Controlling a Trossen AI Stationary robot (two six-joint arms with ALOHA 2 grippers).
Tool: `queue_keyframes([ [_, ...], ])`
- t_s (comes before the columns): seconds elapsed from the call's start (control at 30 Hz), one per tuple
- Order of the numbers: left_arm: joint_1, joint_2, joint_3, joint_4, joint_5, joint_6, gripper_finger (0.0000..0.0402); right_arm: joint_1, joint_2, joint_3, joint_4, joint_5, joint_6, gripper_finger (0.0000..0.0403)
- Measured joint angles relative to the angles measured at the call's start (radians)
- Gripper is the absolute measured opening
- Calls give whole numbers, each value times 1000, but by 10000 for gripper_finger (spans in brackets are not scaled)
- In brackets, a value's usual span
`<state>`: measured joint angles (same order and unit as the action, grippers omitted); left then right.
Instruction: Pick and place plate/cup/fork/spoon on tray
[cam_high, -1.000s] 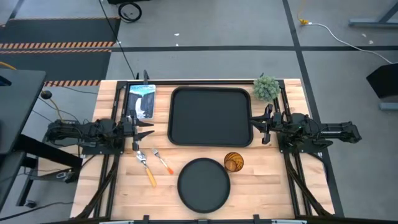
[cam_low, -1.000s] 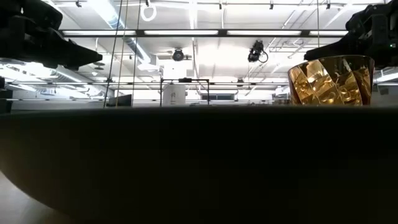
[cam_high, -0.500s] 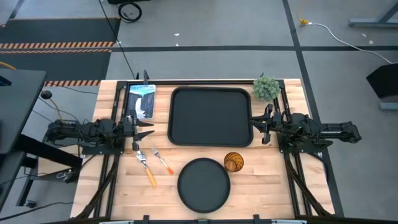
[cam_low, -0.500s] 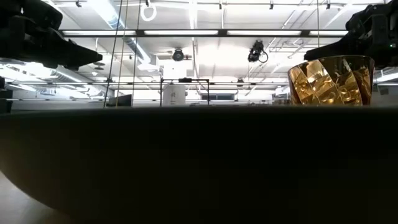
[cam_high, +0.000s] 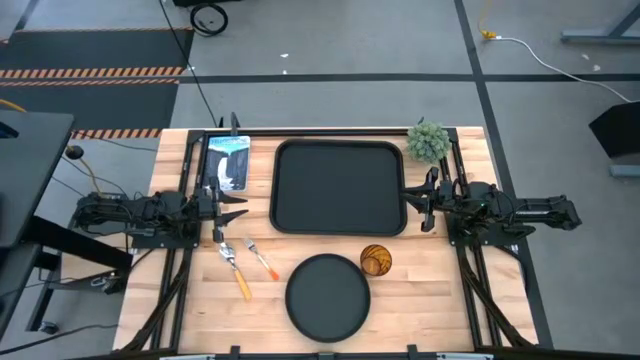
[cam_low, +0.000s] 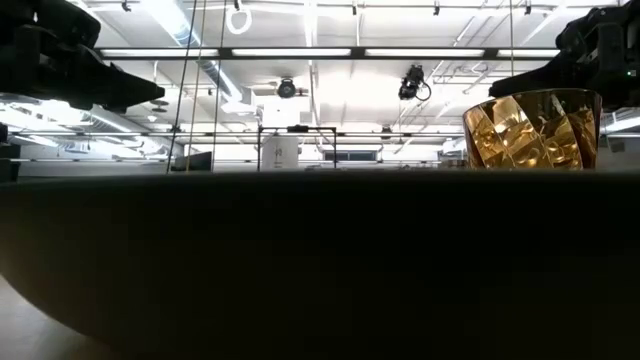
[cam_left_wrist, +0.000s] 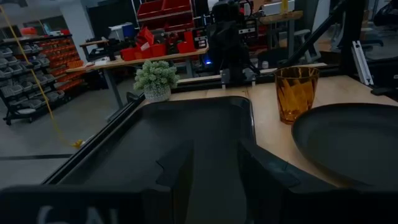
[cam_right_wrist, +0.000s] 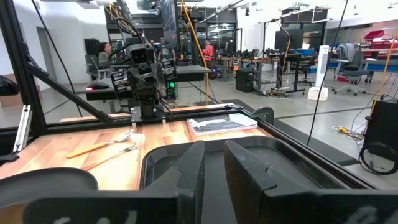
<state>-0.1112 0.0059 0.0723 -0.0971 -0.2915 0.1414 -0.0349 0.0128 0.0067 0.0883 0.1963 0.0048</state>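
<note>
The black tray (cam_high: 340, 187) lies at the table's middle. The round black plate (cam_high: 328, 298) lies flat near the front edge, and the amber cup (cam_high: 376, 260) stands upright beside the plate's far right. The fork (cam_high: 262, 258) and the spoon (cam_high: 236, 268) lie flat on the wood left of the plate. My left gripper (cam_high: 234, 207) is open and empty at the tray's left edge; its wrist view (cam_left_wrist: 214, 155) looks over the tray (cam_left_wrist: 155, 143). My right gripper (cam_high: 428, 198) is open and empty at the tray's right edge; it also shows in its wrist view (cam_right_wrist: 214, 152).
A fuzzy green plant ball (cam_high: 428, 142) stands at the tray's far right corner. A blue-white packet (cam_high: 228, 160) lies at the far left. Black frame rails run along the table's left and right sides. In the low view the plate's rim (cam_low: 320, 260) fills the foreground.
</note>
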Motion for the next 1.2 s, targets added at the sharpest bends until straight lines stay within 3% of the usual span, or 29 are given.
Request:
queue_keyframes([
  [0.3, 0, 0, 0, 3, 0, -7, 133, 0, 0, 0, 0, 0, 0, 68],
  [0.47, -5, 1, 0, 29, 12, -356, 133, 0, 0, 0, 0, 0, 0, 68],
  [0.53, -3, 1, 0, 56, 7, -426, 133, 0, 0, 0, 0, 0, 0, 68],
  [1.0, -5, 1, 0, 77, 34, -641, 133, 0, 0, 0, 0, 0, 0, 68],
  [1.2, -5, 123, 0, 329, 109, -657, 133, 0, 0, 0, 0, 0, 0, 68],
])
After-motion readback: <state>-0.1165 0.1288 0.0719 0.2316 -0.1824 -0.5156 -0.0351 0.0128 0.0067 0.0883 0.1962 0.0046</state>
